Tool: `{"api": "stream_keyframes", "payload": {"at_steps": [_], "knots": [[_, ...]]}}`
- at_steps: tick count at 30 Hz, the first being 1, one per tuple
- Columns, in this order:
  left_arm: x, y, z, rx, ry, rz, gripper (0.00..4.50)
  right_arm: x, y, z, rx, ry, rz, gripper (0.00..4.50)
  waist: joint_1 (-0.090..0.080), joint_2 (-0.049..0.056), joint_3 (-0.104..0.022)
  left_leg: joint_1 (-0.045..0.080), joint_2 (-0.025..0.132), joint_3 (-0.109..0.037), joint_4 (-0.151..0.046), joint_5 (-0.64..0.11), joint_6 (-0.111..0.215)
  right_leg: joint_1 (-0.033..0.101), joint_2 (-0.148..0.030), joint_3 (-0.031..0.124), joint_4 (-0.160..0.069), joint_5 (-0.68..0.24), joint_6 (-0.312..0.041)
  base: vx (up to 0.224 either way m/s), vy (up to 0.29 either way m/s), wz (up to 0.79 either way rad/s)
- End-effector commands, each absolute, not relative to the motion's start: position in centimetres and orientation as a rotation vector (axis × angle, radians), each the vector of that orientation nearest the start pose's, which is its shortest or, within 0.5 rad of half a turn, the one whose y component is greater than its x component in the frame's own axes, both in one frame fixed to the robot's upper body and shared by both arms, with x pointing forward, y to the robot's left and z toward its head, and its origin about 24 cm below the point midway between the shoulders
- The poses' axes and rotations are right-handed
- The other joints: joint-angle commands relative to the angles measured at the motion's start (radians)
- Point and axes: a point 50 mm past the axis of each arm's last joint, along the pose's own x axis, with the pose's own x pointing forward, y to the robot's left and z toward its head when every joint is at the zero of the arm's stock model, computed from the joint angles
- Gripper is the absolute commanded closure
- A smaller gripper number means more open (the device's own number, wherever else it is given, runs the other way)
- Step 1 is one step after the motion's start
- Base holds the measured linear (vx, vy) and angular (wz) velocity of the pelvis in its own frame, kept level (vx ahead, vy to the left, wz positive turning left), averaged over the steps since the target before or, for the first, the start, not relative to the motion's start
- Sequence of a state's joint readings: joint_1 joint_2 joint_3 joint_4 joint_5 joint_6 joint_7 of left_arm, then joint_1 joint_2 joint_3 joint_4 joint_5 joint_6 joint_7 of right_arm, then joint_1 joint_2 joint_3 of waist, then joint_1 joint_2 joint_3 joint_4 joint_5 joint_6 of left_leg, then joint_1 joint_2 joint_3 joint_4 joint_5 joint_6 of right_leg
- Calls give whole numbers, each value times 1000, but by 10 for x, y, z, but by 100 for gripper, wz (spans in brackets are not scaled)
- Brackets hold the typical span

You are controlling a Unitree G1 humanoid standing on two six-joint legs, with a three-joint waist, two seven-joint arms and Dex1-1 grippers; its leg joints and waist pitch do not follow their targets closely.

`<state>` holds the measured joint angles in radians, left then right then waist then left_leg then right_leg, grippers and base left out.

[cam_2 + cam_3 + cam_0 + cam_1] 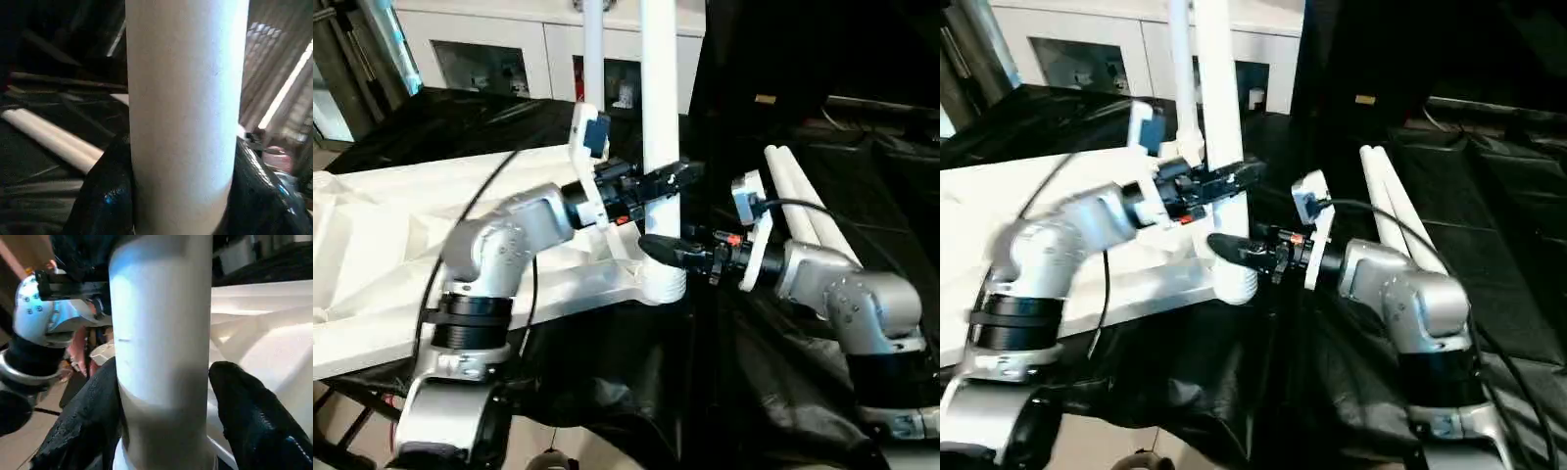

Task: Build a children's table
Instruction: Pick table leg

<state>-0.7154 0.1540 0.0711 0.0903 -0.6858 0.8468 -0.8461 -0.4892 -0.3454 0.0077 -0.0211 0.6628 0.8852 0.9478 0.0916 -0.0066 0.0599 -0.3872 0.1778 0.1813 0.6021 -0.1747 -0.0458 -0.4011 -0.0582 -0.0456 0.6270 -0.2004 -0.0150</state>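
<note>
Black sheeting (607, 392) is covering the work surface, with a white cabinet (509, 49) standing at the back. On the sheeting the children's table (382, 255) is lying upside down, its top spreading away to the left of both pincers.

One leg (658, 98) is standing upright in the near corner socket (663, 284), and a second upright leg (593, 49) is rising behind the left pincer. Two spare legs (803, 206) are lying side by side just beyond the right pincer.

Left gripper (668, 181) is clamping the standing leg partway up, both fingers (102, 196) pressing its sides. Right gripper (664, 250) is sitting lower, just above the socket, straddling the same leg; its fingers (83, 426) are lying close to the tube, yet whether they are gripping or standing slightly free I cannot tell.

As a judgement, the hollow plastic tube is probably light and stiff but smooth, so it is likely to slip under a loose pinch. Holding low, near the socket, is probably giving the best control for pressing it home; a high hold is likelier to lever the leg sideways.
</note>
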Motion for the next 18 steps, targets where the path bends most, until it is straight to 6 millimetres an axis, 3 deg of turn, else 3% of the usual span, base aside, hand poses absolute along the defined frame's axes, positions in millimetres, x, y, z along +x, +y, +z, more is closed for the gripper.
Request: {"api": "stream_keyframes", "payload": {"at_steps": [1, 9, 14, 15, 16, 18], "knots": [[309, 74, 193, -488, 58, -1389, 257, 291, -124, 138, 351, 302, 1253, 157, 4, -12, -72, 17, 45, -15, -60, -90, 35, 58, -79, 44, -72, -117, -203, 0, 0, 0], [309, 74, 194, -481, 58, -1384, 257, 292, -122, 141, 360, 293, 1268, 157, 6, -18, -74, 16, 44, -14, -59, -77, 34, 59, -79, 44, -71, -104, -197, 0, 0, 0], [308, 74, 195, -485, 53, -1382, 257, 292, -120, 141, 363, 294, 1271, 157, 7, -16, -74, 17, 44, -14, -58, -75, 34, 57, -79, 44, -71, -103, -198, 0, 0, 0], [311, 74, 194, -461, 59, -1337, 257, 293, -120, 141, 364, 292, 1262, 157, 7, -15, -74, 18, 45, -14, -58, -77, 32, 57, -79, 43, -70, -102, -199, 0, 0, 0], [312, 74, 194, -455, 63, -1323, 257, 293, -120, 141, 364, 291, 1259, 157, 6, -21, -74, 18, 46, -14, -59, -77, 33, 57, -79, 43, -71, -103, -199, 0, 0, 0], [320, 74, 191, -430, 88, -1236, 257, 295, -121, 141, 358, 288, 1244, 157, 5, -18, -74, 18, 46, -14, -58, -77, 30, 57, -78, 44, -69, -103, -199, 0, 0, 0]]}}
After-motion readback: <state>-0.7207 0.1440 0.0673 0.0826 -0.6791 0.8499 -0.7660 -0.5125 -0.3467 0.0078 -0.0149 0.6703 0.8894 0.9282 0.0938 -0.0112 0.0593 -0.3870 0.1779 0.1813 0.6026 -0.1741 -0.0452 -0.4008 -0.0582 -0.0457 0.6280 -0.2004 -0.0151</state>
